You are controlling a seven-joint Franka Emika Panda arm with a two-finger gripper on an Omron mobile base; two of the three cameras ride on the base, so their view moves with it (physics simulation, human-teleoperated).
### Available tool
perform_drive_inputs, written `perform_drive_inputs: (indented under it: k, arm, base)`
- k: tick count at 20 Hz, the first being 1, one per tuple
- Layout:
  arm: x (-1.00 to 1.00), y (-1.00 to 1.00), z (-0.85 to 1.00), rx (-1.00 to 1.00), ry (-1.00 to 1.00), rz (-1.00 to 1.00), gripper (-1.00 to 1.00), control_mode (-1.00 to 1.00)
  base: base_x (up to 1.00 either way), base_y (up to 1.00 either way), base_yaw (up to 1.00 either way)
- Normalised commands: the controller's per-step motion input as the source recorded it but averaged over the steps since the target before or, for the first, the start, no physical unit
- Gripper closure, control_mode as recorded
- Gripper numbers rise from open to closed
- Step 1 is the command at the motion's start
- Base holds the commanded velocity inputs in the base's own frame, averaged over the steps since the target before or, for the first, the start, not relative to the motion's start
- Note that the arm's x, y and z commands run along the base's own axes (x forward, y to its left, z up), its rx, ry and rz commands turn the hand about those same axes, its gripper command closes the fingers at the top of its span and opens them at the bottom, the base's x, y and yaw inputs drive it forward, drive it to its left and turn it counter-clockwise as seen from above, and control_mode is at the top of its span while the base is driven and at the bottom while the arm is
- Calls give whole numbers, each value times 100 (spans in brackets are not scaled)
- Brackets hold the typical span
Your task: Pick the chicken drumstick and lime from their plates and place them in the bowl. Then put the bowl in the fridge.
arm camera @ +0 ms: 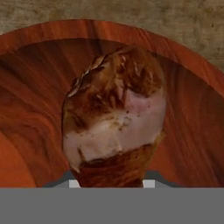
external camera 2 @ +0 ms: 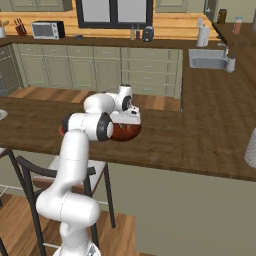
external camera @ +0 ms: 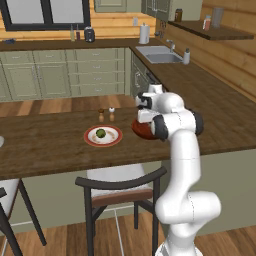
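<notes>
Drumstick (arm camera: 114,118), reddish-brown and lumpy with pale patches, sits gripped in my hand (arm camera: 111,183) over the shallow wooden bowl (arm camera: 39,87). Glossy green lime (external camera: 100,133) rests on the red-rimmed white plate (external camera: 114,140).

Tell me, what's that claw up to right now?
Claw over the wooden bowl, drumstick between its fingers. Lime waiting on the red-rimmed plate. Nothing in the way.

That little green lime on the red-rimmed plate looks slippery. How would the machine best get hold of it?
Probably straight down from above, fingers closing across the lime's widest middle. It is a small glossy ball sitting alone in the centre of the red-rimmed plate, so no side is better than another, but the flat plate leaves little room to slide in from the side. A grip off the middle would likely squeeze it out.
</notes>
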Motion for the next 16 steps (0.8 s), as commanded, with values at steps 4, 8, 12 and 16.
perform_drive_inputs:
  k: [4, 8, 12, 16]
  arm:
    - [-17, 13, 28, -9, 0, -2, -100, -100]
    - [-15, 20, 25, -14, 1, -2, -100, -100]
    - [-22, 73, 26, -10, 0, 7, -100, -100]
    - [-37, 85, 54, 0, -5, 21, -100, -100]
  base:
    - [0, 0, 0]
    - [0, 0, 0]
    - [0, 0, 0]
    - [0, 0, 0]
